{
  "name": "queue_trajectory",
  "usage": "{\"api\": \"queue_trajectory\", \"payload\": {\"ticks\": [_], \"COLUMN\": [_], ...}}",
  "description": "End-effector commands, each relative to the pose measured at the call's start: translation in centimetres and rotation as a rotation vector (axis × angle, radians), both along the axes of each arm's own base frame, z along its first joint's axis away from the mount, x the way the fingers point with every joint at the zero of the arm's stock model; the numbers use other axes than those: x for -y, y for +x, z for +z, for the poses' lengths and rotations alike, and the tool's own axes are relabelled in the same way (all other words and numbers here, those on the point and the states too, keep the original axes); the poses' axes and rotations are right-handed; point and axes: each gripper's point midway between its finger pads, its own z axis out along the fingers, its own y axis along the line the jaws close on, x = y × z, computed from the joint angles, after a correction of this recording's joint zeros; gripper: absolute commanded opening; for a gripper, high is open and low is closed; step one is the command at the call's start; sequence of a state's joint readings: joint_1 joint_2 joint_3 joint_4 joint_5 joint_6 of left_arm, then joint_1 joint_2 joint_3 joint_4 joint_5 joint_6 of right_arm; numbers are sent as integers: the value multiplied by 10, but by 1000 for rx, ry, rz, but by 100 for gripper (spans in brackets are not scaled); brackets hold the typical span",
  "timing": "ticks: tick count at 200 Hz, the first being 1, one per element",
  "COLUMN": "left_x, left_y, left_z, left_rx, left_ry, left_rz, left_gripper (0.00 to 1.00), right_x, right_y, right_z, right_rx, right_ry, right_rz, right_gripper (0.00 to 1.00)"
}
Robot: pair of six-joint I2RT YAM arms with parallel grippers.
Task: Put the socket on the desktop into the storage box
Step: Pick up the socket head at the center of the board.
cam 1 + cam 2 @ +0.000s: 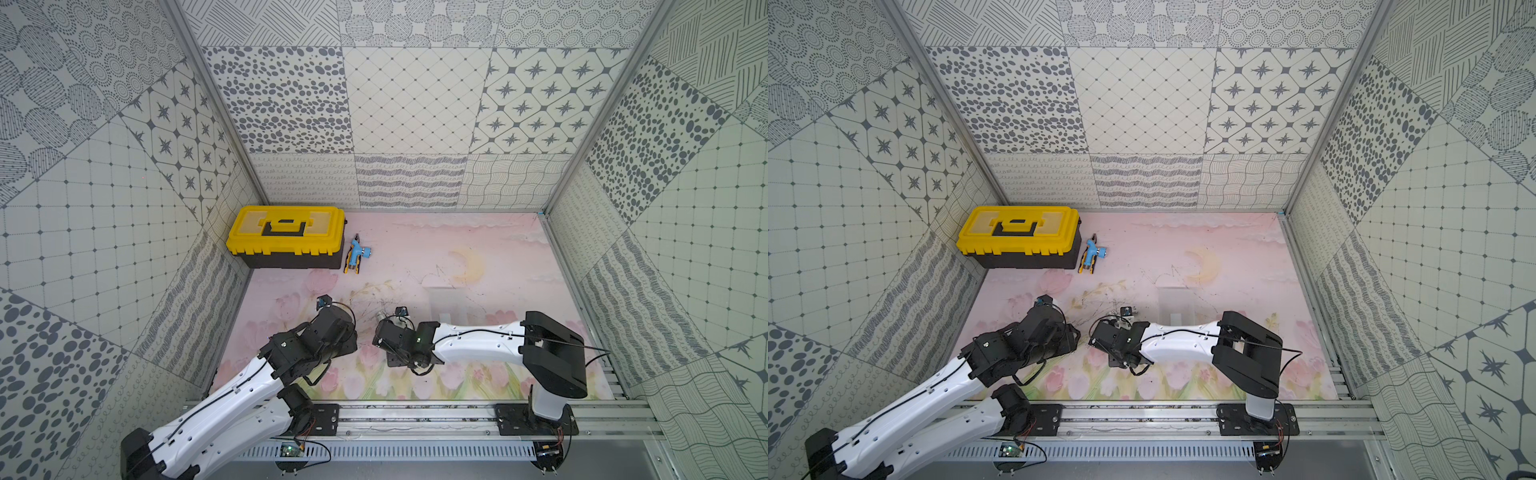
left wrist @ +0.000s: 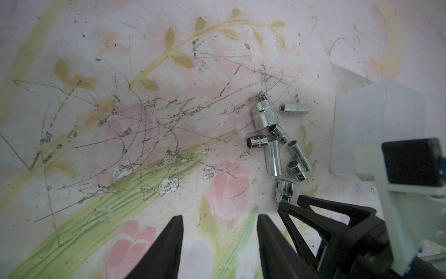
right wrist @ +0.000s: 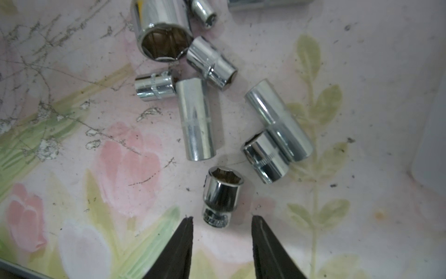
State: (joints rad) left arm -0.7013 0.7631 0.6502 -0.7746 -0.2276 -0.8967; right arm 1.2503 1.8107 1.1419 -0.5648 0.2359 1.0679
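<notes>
Bimanual workspace seen from above and from both wrists. The desktop [image 1: 415,249], pale pink with printed tulips and a yellow crescent moon [image 1: 467,266], carries a cluster of chrome sockets [image 2: 277,145] lying on their sides near its middle. Several of them touch one another. The storage box [image 1: 1177,305], a clear frosted tray with a white label [image 1: 1176,319] on its bottom, stands just right of the cluster, on the near side of the moon. No socket can be made out inside it in either top view.

The right gripper [image 3: 222,219] is lowered at the near edge of the cluster with its jaws parted. The narrow end of the nearest socket [image 3: 220,195] lies between the fingertips, with a gap on each side, so nothing is grasped. The left gripper [image 2: 219,217] is held to the left of the cluster, jaws likewise spread and empty, over a printed tulip.

A yellow-lidded black toolbox [image 1: 286,232] occupies the far left corner. A blue-handled tool [image 1: 355,255] lies just to its right, well apart from both grippers.
</notes>
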Motion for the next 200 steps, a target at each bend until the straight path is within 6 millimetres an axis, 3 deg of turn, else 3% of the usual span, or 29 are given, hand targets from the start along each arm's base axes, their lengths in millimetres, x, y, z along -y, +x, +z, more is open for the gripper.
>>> {"api": "queue_trajectory", "payload": {"ticks": [1,200], "left_x": [1,11], "left_y": [-2,-2], "left_z": [-3,-20], "left_rx": [-15,-56], "left_ry": [-16,-42], "left_rz": [4,-6], "left_gripper": [55,55], "right_x": [-6,3], "right_y": [4,14], "right_z": [-7,-24], "right_rx": [6,30], "right_ry": [11,-76], "right_rz": [-20,-26], "right_gripper": [44,33]}}
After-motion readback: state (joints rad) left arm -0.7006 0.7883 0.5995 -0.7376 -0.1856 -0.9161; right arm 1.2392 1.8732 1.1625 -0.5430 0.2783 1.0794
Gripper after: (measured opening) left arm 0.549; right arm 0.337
